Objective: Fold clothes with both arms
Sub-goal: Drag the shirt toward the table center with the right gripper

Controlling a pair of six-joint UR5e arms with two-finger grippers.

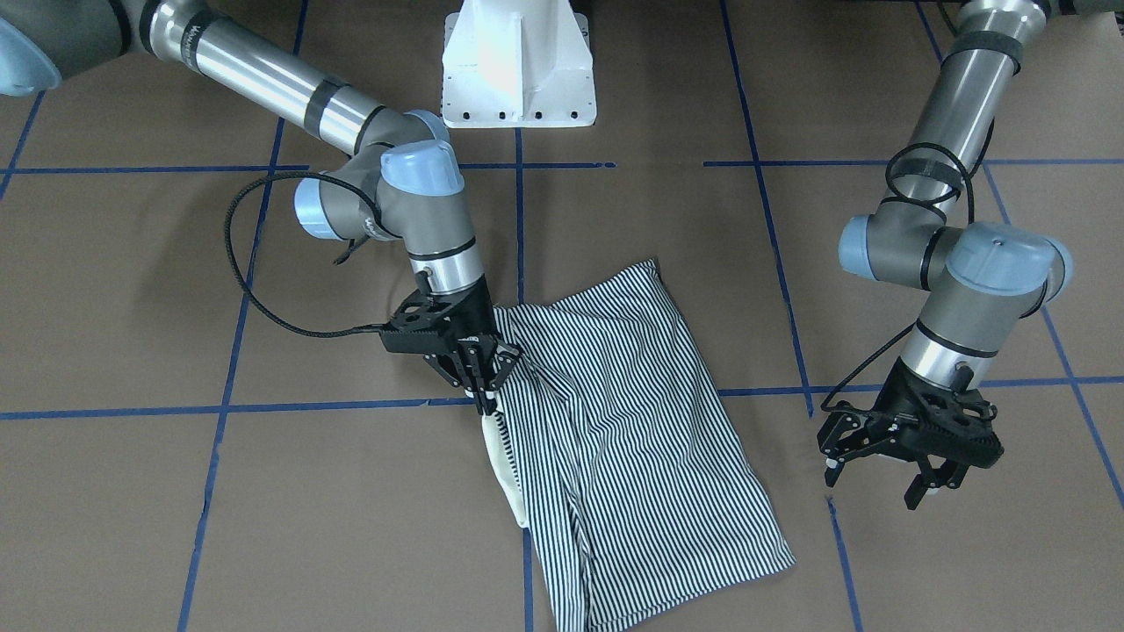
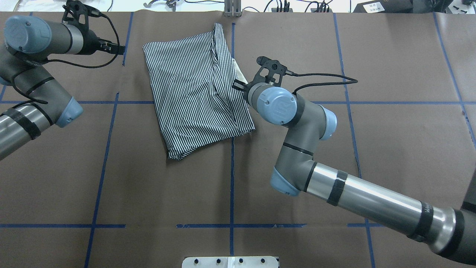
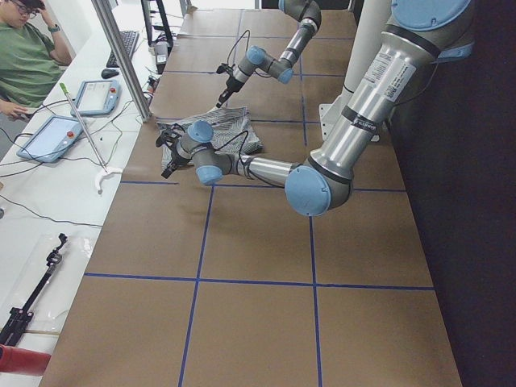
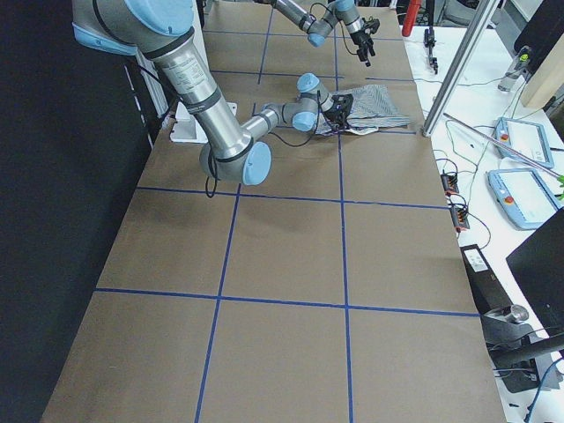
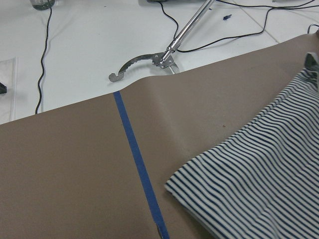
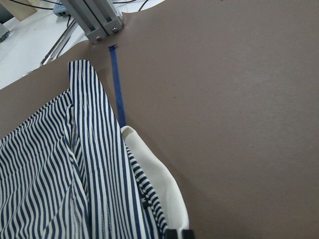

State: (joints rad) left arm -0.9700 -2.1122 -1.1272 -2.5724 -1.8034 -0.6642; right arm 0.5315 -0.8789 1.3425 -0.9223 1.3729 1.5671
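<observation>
The striped polo shirt [image 1: 615, 421] lies folded into a rough rectangle in the middle of the brown table, its cream collar [image 1: 505, 465] sticking out at one side. It also shows in the overhead view [image 2: 197, 96]. My right gripper [image 1: 483, 391] points down and is shut on the shirt's edge just beside the collar. In the right wrist view its fingertips [image 6: 178, 233] are together at the striped hem next to the collar [image 6: 154, 184]. My left gripper [image 1: 878, 483] is open and empty, hovering beside the shirt's other side, apart from it. The left wrist view shows only a shirt corner [image 5: 259, 189].
The white pedestal base [image 1: 518, 66] stands at the robot's side of the table. Blue tape lines [image 1: 518, 219] grid the brown surface. An aluminium post [image 6: 97, 20] stands at the far edge near the shirt. A person [image 3: 28, 56] and teach pendants [image 3: 56, 133] are beyond it.
</observation>
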